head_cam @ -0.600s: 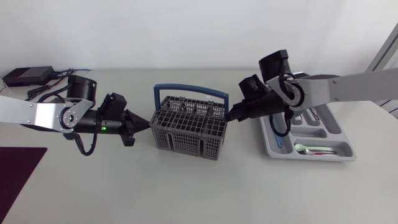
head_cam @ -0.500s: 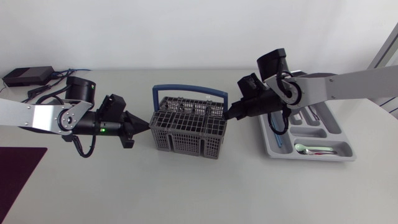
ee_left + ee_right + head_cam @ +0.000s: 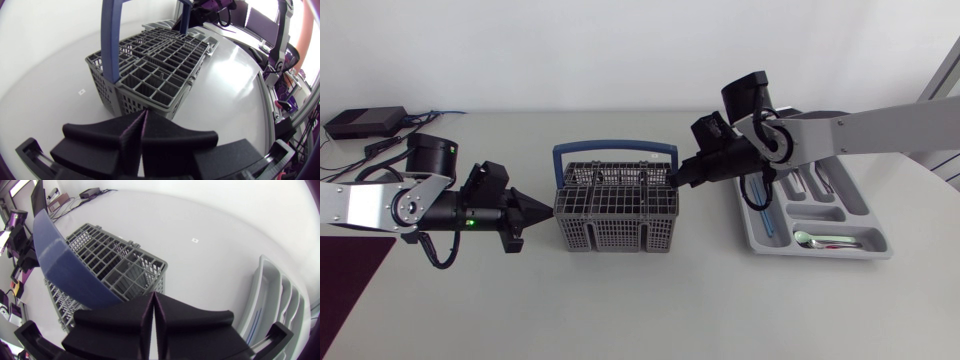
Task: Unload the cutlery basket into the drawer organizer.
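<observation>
The grey cutlery basket (image 3: pixel 615 208) with a blue handle (image 3: pixel 615 150) stands mid-table; no cutlery shows in its cells. My left gripper (image 3: pixel 544 208) is shut, empty, its tip right at the basket's left wall. My right gripper (image 3: pixel 678 178) is shut and empty too, its tip against the basket's right rim by the handle's end. The grey drawer organizer (image 3: pixel 820 251) lies at the right with a spoon (image 3: pixel 825 238) and other cutlery in it. Ahead of the left gripper (image 3: pixel 145 114), the left wrist view shows the basket (image 3: pixel 155 70). The right gripper (image 3: pixel 153 295) is over the basket (image 3: pixel 110 265), with the organizer (image 3: pixel 272 295) beside it.
A black box (image 3: pixel 365 122) with cables sits at the back left corner. A dark mat (image 3: pixel 350 280) covers the front left corner. Bare tabletop lies in front of the basket and organizer.
The basket has slid left and turned square to the table's edge. My right gripper followed it leftward at its rim, and my left arm drew back to the left.
</observation>
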You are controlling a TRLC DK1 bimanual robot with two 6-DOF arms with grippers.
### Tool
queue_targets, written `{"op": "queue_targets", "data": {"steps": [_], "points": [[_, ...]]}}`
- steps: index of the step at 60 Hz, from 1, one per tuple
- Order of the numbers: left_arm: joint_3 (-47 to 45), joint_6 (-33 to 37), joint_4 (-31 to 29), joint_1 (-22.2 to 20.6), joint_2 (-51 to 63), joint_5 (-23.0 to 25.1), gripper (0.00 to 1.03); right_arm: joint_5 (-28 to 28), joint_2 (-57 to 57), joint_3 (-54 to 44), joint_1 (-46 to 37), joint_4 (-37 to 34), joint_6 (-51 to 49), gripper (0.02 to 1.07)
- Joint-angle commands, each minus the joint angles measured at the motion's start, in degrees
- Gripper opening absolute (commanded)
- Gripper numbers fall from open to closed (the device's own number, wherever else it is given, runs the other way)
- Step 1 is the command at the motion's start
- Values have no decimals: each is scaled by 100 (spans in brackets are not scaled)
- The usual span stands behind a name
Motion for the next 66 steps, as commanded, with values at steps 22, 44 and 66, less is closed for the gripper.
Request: {"op": "queue_targets", "data": {"steps": [22,44,66], "points": [[594,40,21,-171,448,137,25,95,241,220,39,-16,165,7],[901,-30,30,-268,790,93,25,95,118,53,56,-60,165,7],[752,-22,21,92,553,93,25,165,-216,-202,-120,-69,156,7]]}}
